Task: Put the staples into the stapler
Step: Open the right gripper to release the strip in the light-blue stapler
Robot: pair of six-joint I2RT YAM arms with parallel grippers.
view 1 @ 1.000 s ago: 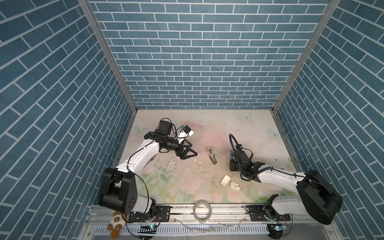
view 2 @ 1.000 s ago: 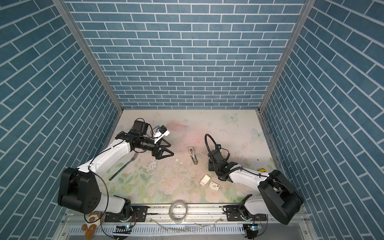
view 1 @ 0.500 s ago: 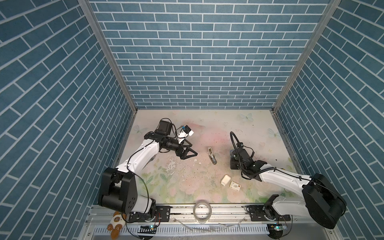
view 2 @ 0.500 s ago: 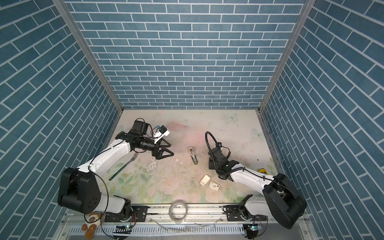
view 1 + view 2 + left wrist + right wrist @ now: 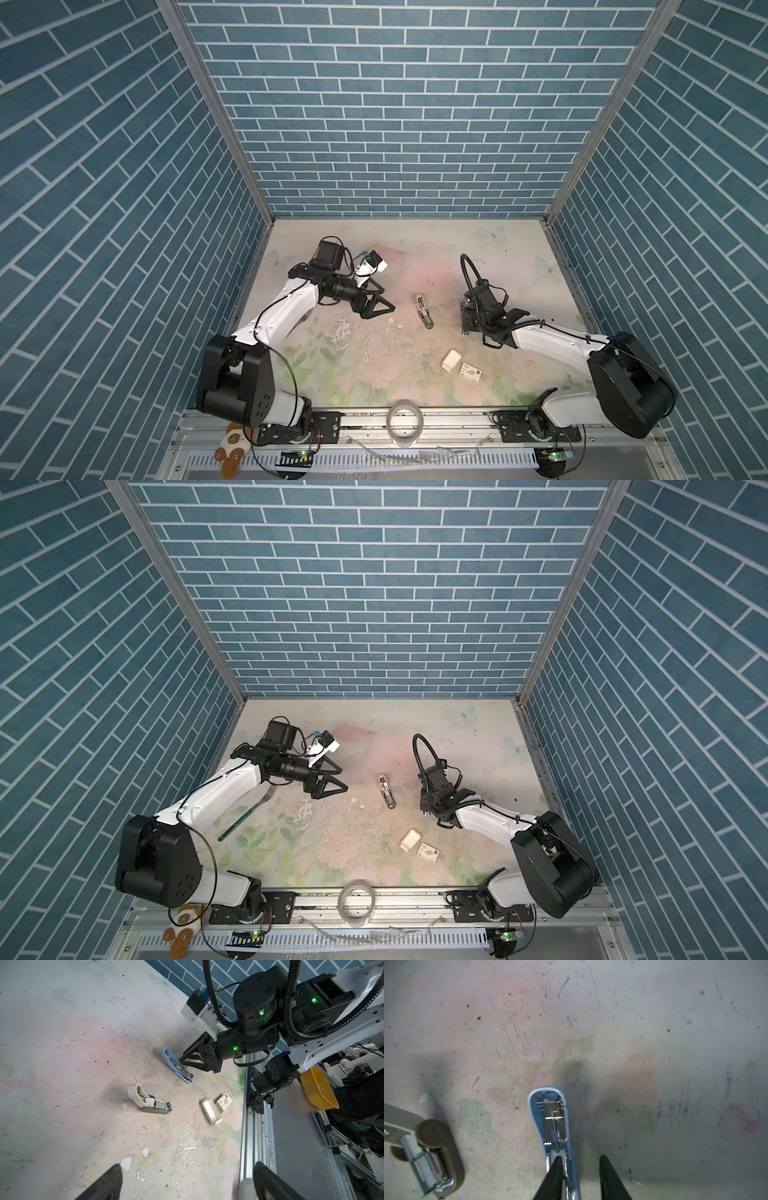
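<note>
Hanging just over the blue stapler (image 5: 553, 1122), the right claw (image 5: 580, 1157) stands released. Its jaws are parted with bare surface (image 5: 633, 1043) between them, and one fingertip (image 5: 557, 1165) overlaps the stapler's metal channel, with nothing gripped. Over the last second the right arm has shifted its posture a little while the claw stays by that stapler. The staplers, the box and the left arm lie where they were. That reads as a small adjustment, not progress: the blue stapler lies hinged open, apparently ready, but no staples have been fetched. They sit well apart, near the front rail (image 5: 457, 419), the white inner tray (image 5: 451, 360) just beside its printed sleeve (image 5: 471, 371). Farther left a beige stapler (image 5: 424, 312) also lies open. Beyond it the left claw (image 5: 384, 300) hovers spread wide and empty.
</note>
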